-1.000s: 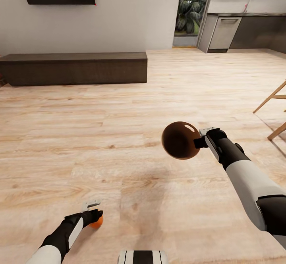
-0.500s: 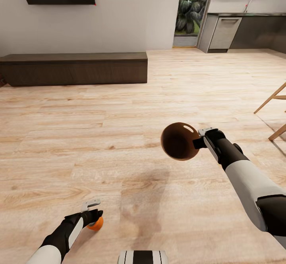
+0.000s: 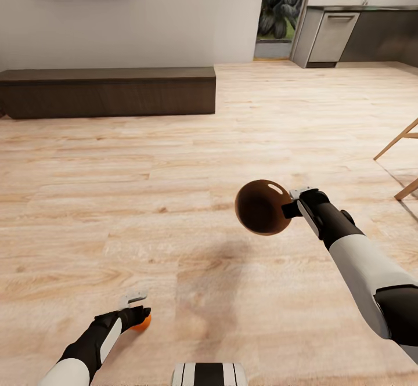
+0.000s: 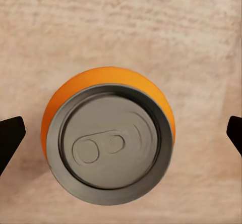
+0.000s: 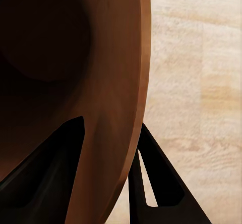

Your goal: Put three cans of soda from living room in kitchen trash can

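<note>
Bin in my right hand, soda can at my left.
My right hand (image 3: pixel 288 207) pinches the bin (image 3: pixel 263 206) rim mid-frame above bare floor (image 3: pixel 174 159). Lower left, my left hand (image 3: pixel 141 316) reaches the orange can (image 4: pixel 108 133), fingers spread beside it.

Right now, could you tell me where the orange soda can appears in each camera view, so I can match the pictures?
Head view: the orange soda can sits low and left, just beyond the left end effector, mostly hidden by it.
Left wrist view: the can is central, seen top-down with its grey lid and pull tab, between the two dark fingers.
Right wrist view: not in it.
Shared landmark: the light wood plank floor.
</note>
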